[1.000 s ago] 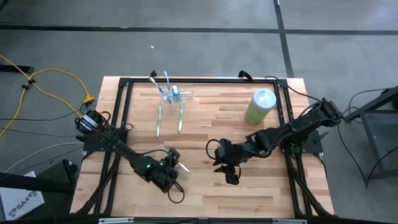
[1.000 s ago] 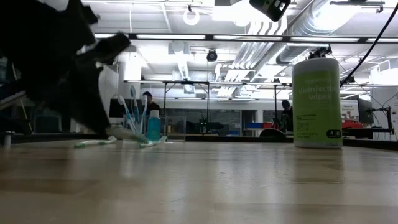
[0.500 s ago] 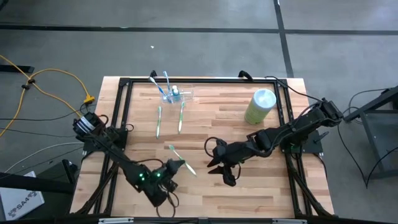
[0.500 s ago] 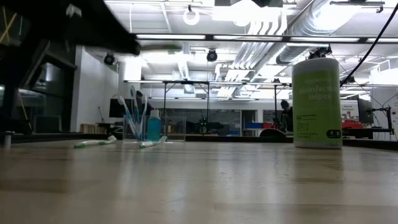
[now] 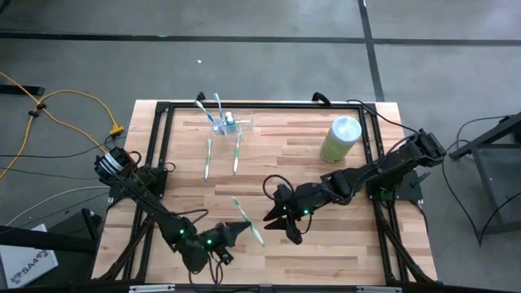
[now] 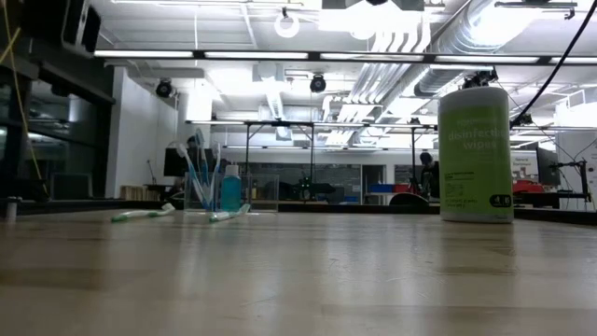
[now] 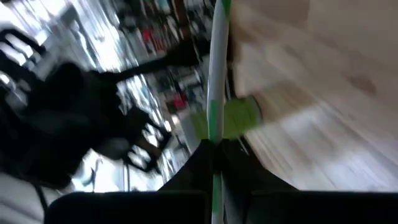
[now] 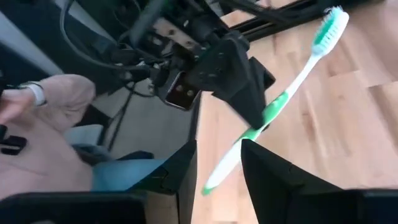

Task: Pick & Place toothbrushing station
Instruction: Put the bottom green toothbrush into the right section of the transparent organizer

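The left gripper (image 5: 238, 230) hovered over the near part of the surface (image 5: 342, 244), its fingers closed on the handle of a green-and-white toothbrush (image 5: 247, 220) held clear of the wood, bristle end raised. Just beside it, the right gripper (image 5: 273, 218) faced the brush with its fingers (image 8: 264, 177) parted and gripping nothing; in the right wrist view the brush handle lay in the gap between them, and contact could not be told. Farther back, two toothbrushes (image 5: 208, 159) lay side by side on the surface. At the far edge stood the clear station (image 5: 231, 124), holding upright brushes and a blue item. A green canister (image 5: 339, 139) stood well apart, toward the right
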Robot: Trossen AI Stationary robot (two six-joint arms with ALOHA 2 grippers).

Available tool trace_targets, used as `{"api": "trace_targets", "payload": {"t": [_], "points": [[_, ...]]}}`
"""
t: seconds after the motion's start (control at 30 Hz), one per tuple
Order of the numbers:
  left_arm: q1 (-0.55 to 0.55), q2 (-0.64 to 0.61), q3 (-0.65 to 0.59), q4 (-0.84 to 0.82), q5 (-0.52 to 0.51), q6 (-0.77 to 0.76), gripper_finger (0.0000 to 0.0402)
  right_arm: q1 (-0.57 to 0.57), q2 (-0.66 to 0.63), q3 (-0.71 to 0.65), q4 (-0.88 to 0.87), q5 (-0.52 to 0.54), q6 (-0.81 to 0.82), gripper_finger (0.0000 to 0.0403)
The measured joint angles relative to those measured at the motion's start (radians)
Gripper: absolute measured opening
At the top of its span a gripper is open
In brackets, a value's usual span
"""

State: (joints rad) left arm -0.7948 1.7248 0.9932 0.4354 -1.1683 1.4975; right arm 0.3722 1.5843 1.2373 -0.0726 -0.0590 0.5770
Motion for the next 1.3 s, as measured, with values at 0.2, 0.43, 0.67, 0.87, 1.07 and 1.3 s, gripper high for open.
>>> {"api": "trace_targets", "payload": {"t": [0.2,0.43,0.67,0.87,1.07,1.3], "points": [[0.009,-0.001,0.002,0.094,0.136,0.111,0.0003,-0.041,0.057,-0.001,0.054,-0.116,0.006,0.0116],[0.009,-0.001,0.002,0.102,0.285,0.129,0.0003,-0.075,0.060,0.000,0.110,-0.220,0.001,0.0116],[0.009,-0.001,0.002,0.152,0.350,0.250,0.0003,-0.073,0.060,0.000,0.115,-0.267,0.023,0.0116],[0.011,-0.001,0.002,0.207,0.431,0.362,0.0003,-0.074,0.060,0.000,0.127,-0.288,0.041,0.0116],[0.021,-0.001,0.002,0.210,0.467,0.389,0.0003,-0.074,0.060,0.001,0.143,-0.308,0.054,0.0116],[0.031,-0.001,0.001,0.238,0.526,0.443,0.0003,-0.071,0.060,0.001,0.144,-0.312,0.055,0.0116]]}}
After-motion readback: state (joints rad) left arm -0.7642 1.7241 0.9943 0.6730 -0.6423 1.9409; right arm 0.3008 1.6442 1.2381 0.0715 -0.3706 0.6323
